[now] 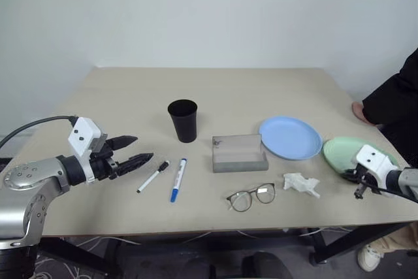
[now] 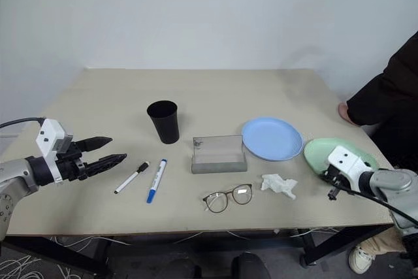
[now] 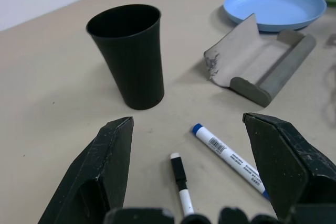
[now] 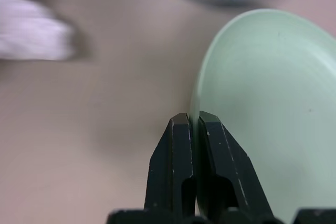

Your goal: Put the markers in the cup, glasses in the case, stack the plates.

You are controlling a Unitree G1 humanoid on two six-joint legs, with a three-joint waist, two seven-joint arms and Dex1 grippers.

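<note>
My left gripper [image 1: 134, 150] hangs open just left of the two markers, which lie side by side on the table: the black-capped one [image 1: 152, 177] and the blue-capped one [image 1: 178, 179]. Behind them stands the black cup [image 1: 183, 120], upright. The grey case [image 1: 239, 153] lies open at mid-table, and the glasses [image 1: 251, 196] rest in front of it. To the case's right sits the light blue plate [image 1: 290, 138]. At the right edge of the table my right gripper [image 4: 193, 116] is shut on the near rim of the mint green plate [image 4: 262, 103].
A crumpled white tissue [image 1: 302, 183] lies between the glasses and the green plate. A person in a dark sleeve [image 1: 398, 102] stands at the table's right side, one hand [image 1: 362, 112] resting on the edge behind the green plate.
</note>
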